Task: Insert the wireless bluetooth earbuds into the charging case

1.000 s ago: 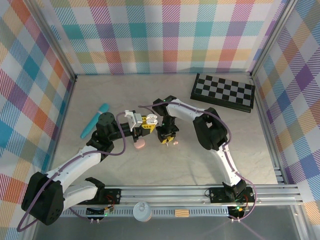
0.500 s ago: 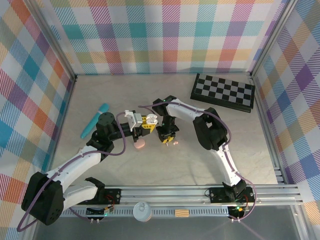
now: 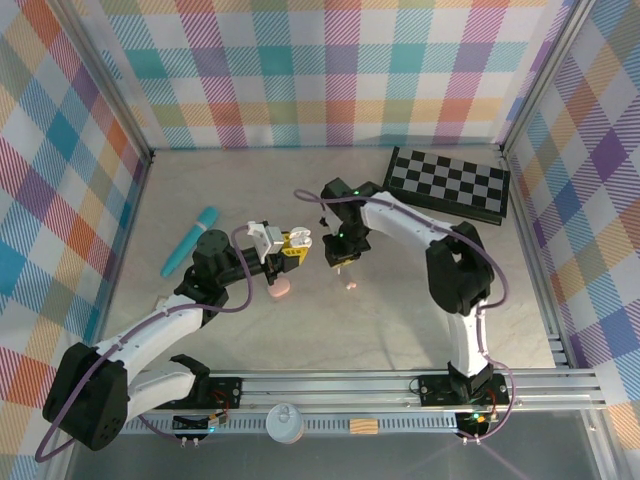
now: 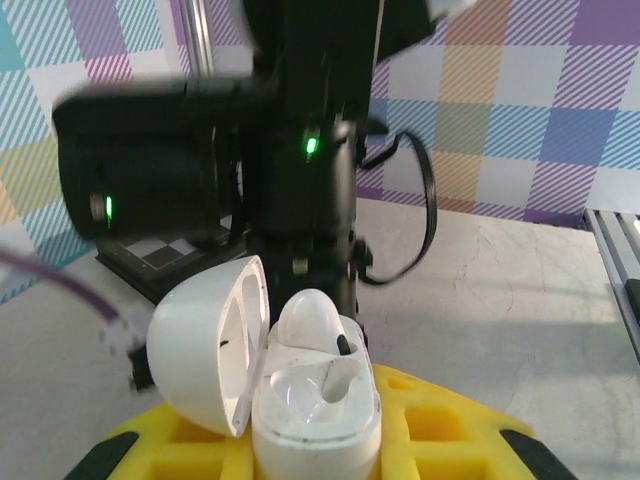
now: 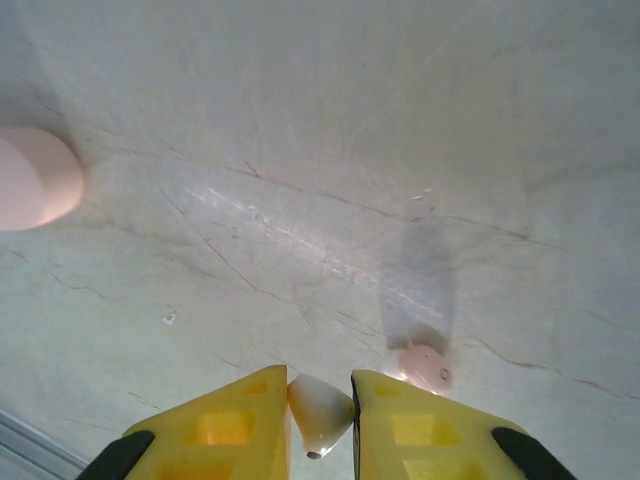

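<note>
The left tool [image 3: 291, 243] is clamped on the white charging case [image 4: 316, 402], its yellow fingers [image 4: 440, 440] pressed against the case's lower body on both sides and holding it above the bench [image 3: 400, 320]. The case lid [image 4: 208, 352] is swung open to the left, and one whitish earbud in the case [image 4: 309, 318] sits in the far well, while the near well shows bare. Just to the right of the case, the right tool [image 5: 320, 382] hangs clear of the bench with its yellow fingers closed on a second whitish earbud [image 5: 320, 408], gripped between the tips with its narrow end pointing towards the camera. Below that tool, a pink earbud [image 5: 426, 366] lies loose on the bench, apart from both tools. A closed pink case [image 3: 281, 289] rests on the bench on the near side of the left tool. A teal tube [image 3: 190, 240] lies towards the left wall, and a chessboard [image 3: 447, 183] lies in the far right corner, well apart from the tools
</note>
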